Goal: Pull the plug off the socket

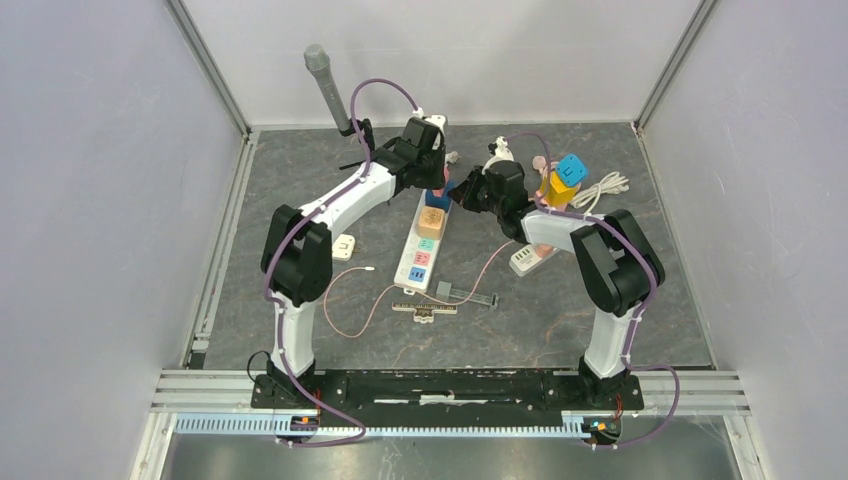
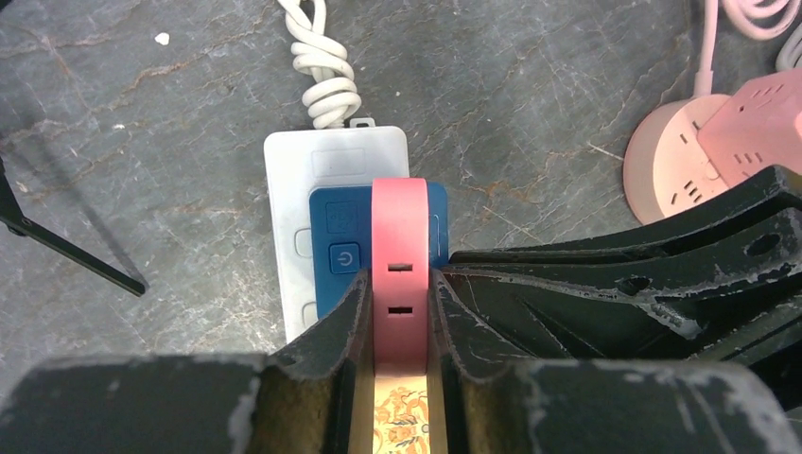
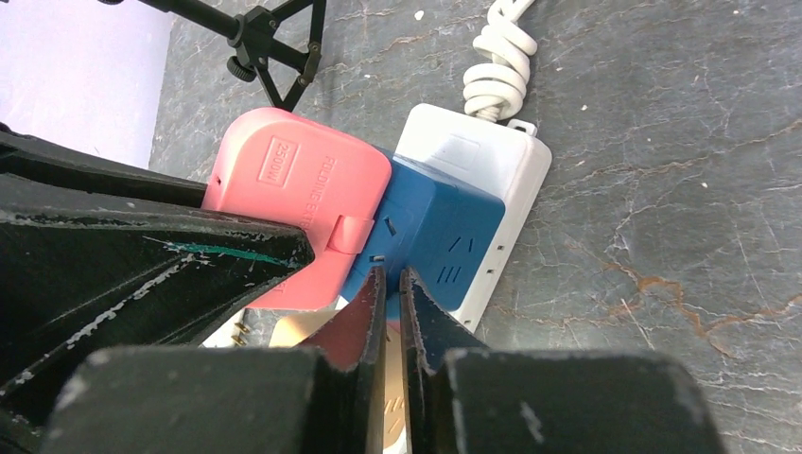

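Pink hard plastic, likely light and stiff: the plug [image 2: 398,222] stands on the blue adapter [image 2: 333,227] at the cord end of the white power strip [image 2: 336,151]. The left gripper [image 2: 399,282] is clamped on its flat sides, probably the best hold. The right gripper [image 3: 392,276], jaws together, noses the adapter.

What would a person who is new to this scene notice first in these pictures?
The pink plug, clamped by the left end effector, stands out at the far end of the white power strip, joined to a blue adapter. The right end effector sits shut at that adapter's side.
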You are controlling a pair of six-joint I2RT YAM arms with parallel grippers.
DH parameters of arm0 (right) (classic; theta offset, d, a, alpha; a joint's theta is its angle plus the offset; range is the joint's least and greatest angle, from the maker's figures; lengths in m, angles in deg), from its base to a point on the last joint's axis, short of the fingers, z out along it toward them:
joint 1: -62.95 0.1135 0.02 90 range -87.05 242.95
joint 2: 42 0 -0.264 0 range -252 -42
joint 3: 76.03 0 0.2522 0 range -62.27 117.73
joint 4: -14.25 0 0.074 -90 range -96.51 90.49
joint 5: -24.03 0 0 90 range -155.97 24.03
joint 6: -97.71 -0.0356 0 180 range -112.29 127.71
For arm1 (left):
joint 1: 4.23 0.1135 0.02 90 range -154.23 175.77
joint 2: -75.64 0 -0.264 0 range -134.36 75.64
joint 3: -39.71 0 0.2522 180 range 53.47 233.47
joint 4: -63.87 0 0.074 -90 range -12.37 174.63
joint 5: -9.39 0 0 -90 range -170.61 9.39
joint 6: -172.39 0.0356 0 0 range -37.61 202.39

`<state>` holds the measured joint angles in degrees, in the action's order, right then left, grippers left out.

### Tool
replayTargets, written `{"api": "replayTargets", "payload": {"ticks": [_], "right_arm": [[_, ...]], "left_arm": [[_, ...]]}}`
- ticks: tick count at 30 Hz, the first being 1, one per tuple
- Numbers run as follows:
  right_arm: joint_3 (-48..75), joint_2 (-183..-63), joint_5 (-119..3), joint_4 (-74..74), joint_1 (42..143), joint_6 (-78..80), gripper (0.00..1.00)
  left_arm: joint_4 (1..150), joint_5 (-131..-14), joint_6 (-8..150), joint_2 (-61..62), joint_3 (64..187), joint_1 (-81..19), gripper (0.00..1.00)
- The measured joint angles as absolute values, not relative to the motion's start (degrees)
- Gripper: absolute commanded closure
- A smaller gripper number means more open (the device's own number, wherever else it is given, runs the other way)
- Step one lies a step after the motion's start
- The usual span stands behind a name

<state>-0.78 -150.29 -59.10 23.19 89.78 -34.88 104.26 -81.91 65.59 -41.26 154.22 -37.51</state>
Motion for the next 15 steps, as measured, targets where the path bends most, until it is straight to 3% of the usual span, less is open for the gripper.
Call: {"api": "replayTargets", "payload": {"ticks": [15], "right_arm": [[-1.39,-150.46,-61.02,24.87,90.72,-33.52,0.90]], "left_arm": [[103.56,-82.63,58.09,-40.67,153.04,-36.83,0.98]]}}
